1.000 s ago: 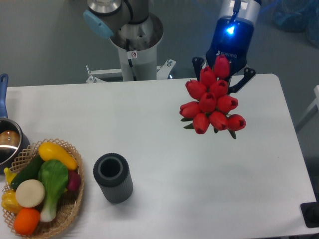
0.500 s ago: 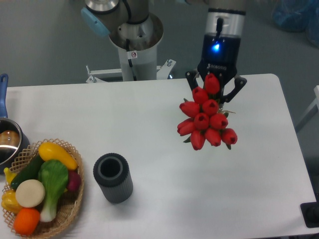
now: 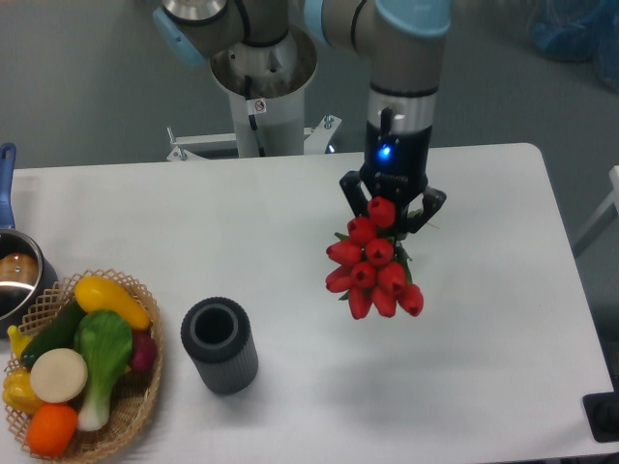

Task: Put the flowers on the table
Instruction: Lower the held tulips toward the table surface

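The gripper [image 3: 392,205] hangs over the table [image 3: 290,222] with its two dark fingers [image 3: 350,190] splayed to either side of the flowers [image 3: 375,265], pinching the stem end between them; the actual contact is hidden behind the topmost bud, but the bunch is plainly carried. The flowers sit right of centre over the tabletop, at about two o'clock from the grey cylinder [image 3: 220,345], buds drooping down and toward the near edge. A soft shadow on the white surface below suggests they are not yet resting on it, though I cannot be sure how high they hang.

So this looks like the carrying stage, with the setting-down yet to come. To my eye the next move calls for lowering until the buds or stems meet the table, tipping the bunch so it lies flat, then letting the fingers part and lifting clear without snagging a leaf.

The buds are glossy red, smooth and egg-shaped, packed tight in a cluster, with bits of green leaf poking out at the sides. They look stiff, likely artificial, so they should lie where they are put and not roll far. The tabletop is matte white with rounded corners. The cylinder is dark grey, ribbed at the rim and hollow. At eight o'clock a wicker basket [image 3: 140,401] holds toy vegetables [image 3: 92,353].
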